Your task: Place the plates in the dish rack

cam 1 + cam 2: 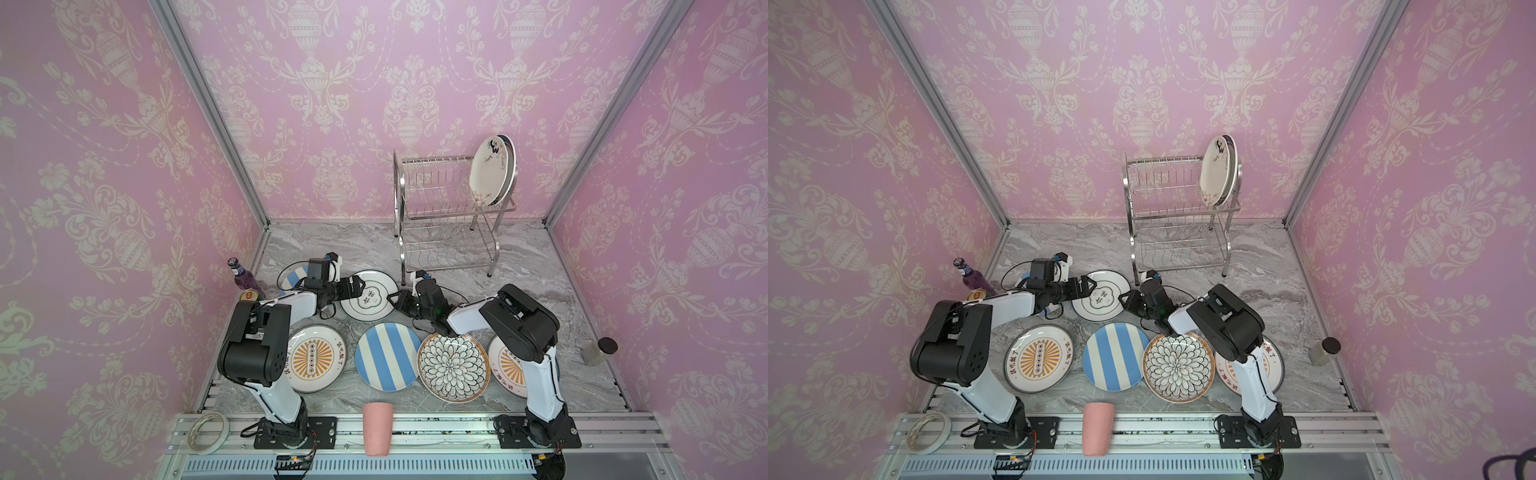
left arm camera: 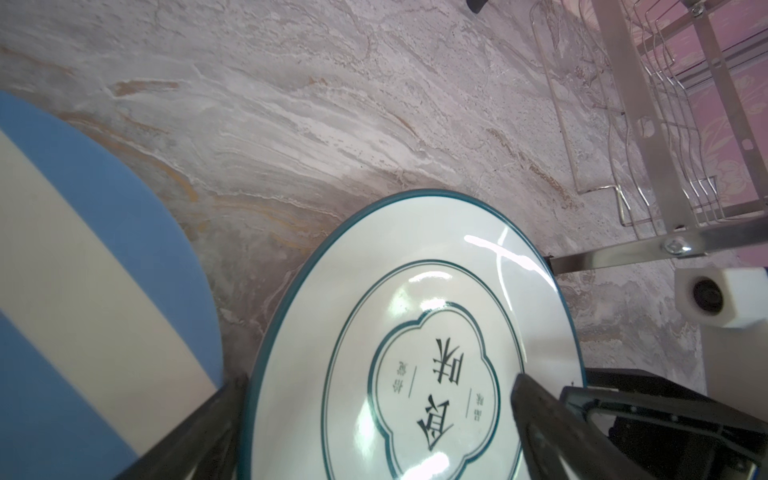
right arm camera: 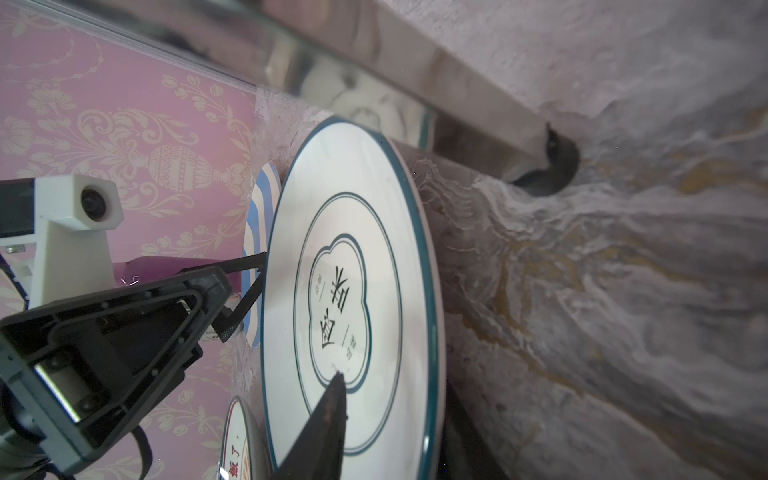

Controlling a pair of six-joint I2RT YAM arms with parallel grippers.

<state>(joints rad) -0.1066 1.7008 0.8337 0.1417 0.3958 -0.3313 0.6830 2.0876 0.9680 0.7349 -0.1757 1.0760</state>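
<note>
A white plate with dark teal rings (image 1: pixel 374 311) (image 1: pixel 1105 312) (image 2: pixel 415 332) (image 3: pixel 353 249) lies left of the dish rack (image 1: pixel 449 208). My right gripper (image 1: pixel 390 298) (image 3: pixel 395 386) is closing on its near rim, one finger on top and one beneath. My left gripper (image 1: pixel 360 289) (image 2: pixel 376 382) hovers open over the opposite rim. On the table lie a striped plate (image 1: pixel 388 357), a sunburst plate (image 1: pixel 316 359), a petal plate (image 1: pixel 453 368), a second sunburst plate (image 1: pixel 505 368) partly under my right arm and a second striped plate (image 1: pixel 293 278) under my left arm. Two plates (image 1: pixel 490 170) stand in the rack's top tier.
A pink cup (image 1: pixel 377 428) stands on the front rail, with a tape roll (image 1: pixel 208 432) at its left end. A purple bottle (image 1: pixel 243 276) stands by the left wall and a dark-lidded jar (image 1: pixel 598 351) by the right wall.
</note>
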